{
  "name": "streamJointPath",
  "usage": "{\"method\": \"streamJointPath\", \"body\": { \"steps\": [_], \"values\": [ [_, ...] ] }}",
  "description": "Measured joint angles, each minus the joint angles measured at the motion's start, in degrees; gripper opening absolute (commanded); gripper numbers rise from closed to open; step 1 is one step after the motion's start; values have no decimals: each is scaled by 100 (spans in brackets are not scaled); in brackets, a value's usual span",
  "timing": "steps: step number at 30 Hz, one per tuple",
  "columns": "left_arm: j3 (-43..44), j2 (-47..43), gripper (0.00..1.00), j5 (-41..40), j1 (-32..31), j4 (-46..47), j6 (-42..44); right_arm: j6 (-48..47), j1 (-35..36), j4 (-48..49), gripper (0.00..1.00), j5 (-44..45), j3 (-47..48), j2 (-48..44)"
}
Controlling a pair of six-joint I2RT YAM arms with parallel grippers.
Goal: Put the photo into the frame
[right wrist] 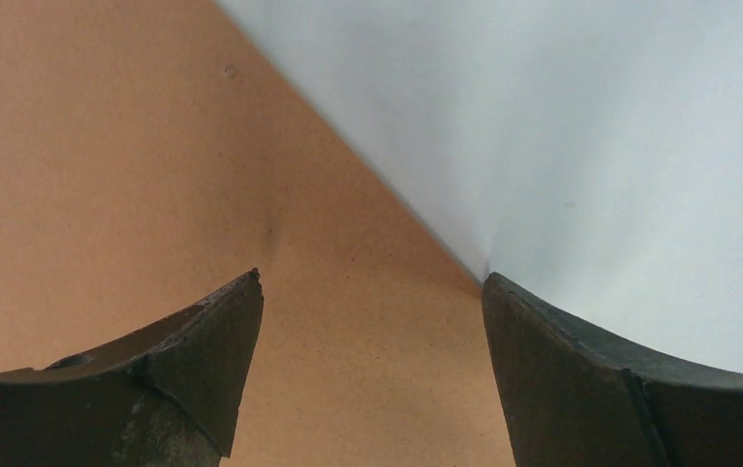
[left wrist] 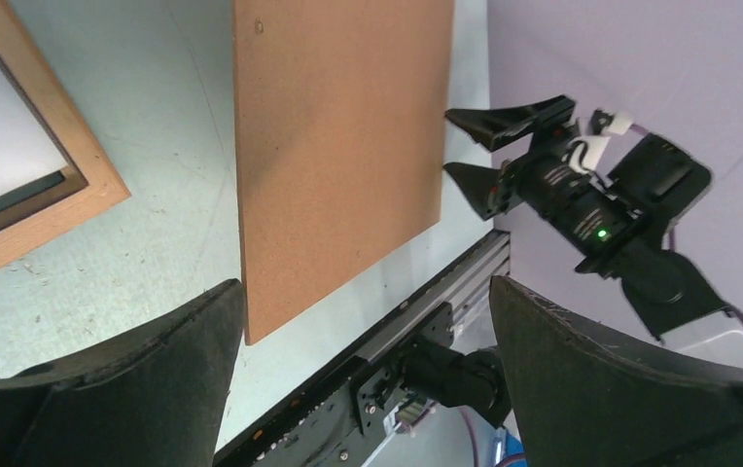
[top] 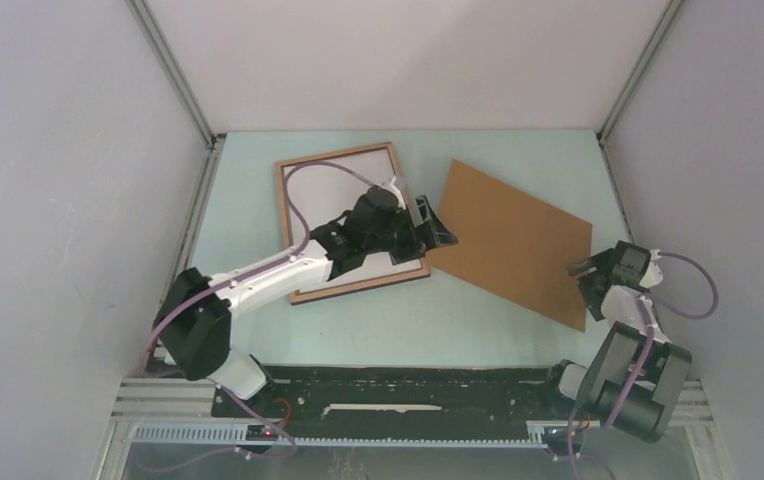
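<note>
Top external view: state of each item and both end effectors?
photo: flat on the table, brown back up, outside the frame, angled.
frame: flat, wood face up, white in its opening, clear of the photo.
left end effector: open, empty, between frame and photo.
right end effector: open, over the photo's edge, not gripping.

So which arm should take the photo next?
Right, probably. The right claw is open and straddles the photo's edge, close in its wrist view. The left claw is open by the opposite edge, but that arm lies across the frame.
</note>
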Motion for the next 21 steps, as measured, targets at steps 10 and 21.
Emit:
{"method": "streamJointPath", "body": {
  "steps": [10, 21],
  "values": [
    [-702, -868, 84, 184, 564, 732, -603, 192, 1209, 387, 89, 42, 24, 223],
    [-918, -914, 53, 313, 581, 1875, -1381, 256, 1276, 748, 89, 26, 68, 437]
  ]
}}
